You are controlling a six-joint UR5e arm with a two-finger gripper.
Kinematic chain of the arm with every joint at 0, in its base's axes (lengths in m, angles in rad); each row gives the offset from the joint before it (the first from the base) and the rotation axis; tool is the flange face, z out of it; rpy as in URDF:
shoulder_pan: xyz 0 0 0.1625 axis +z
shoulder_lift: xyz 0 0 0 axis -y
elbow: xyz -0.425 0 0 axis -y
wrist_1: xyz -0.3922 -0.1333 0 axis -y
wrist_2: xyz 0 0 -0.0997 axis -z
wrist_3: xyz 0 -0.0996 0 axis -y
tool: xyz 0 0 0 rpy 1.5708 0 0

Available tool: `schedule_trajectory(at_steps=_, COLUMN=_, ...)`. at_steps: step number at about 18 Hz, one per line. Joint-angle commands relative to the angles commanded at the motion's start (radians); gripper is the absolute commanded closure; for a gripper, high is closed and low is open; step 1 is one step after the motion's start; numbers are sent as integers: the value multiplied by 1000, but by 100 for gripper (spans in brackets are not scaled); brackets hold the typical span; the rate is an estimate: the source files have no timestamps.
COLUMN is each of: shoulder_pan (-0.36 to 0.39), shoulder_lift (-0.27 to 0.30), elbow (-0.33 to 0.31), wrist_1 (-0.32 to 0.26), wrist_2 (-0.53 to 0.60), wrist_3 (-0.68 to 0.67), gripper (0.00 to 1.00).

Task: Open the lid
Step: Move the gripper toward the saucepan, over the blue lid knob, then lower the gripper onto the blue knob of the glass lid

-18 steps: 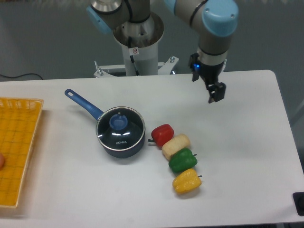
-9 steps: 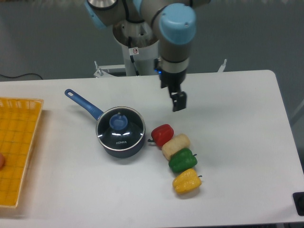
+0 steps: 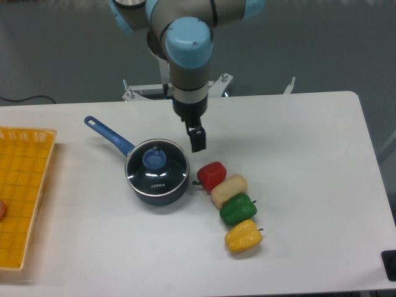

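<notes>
Hanging gripper (image 3: 197,140) beside lid (image 3: 157,165); lid on saucepan (image 3: 137,164).

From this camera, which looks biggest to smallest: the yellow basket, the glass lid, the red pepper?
1. Yellow basket, though the frame edge cuts it off.
2. Lid.
3. Red pepper.
All rest on one table, so nearness hardly changes this order.

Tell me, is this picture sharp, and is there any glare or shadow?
Camera view: mostly sharp, lighting soft and even; the glass lid shows faint pale reflections, yet its KONKA lettering stays readable; the peppers cast only weak shadows on the white table; the end effector looks slightly soft.
</notes>
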Motion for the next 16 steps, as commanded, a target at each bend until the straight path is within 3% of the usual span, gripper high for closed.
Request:
schedule_trajectory(at_steps=6, shoulder_pan=-29, shoulder_lift=-11, elbow=0, wrist_1=8, wrist_2=-3, wrist_3=-15, gripper=0)
schedule_trajectory(at_steps=9, shoulder_pan=-80, shoulder_lift=-55, elbow=15, wrist_1=64, wrist_2=-2, wrist_3=-73, gripper=0)
schedule_trajectory(at_steps=16, shoulder_pan=-100, shoulder_lift=-87, elbow=48, wrist_1=61, wrist_2=6, wrist_3=-86, gripper=0)
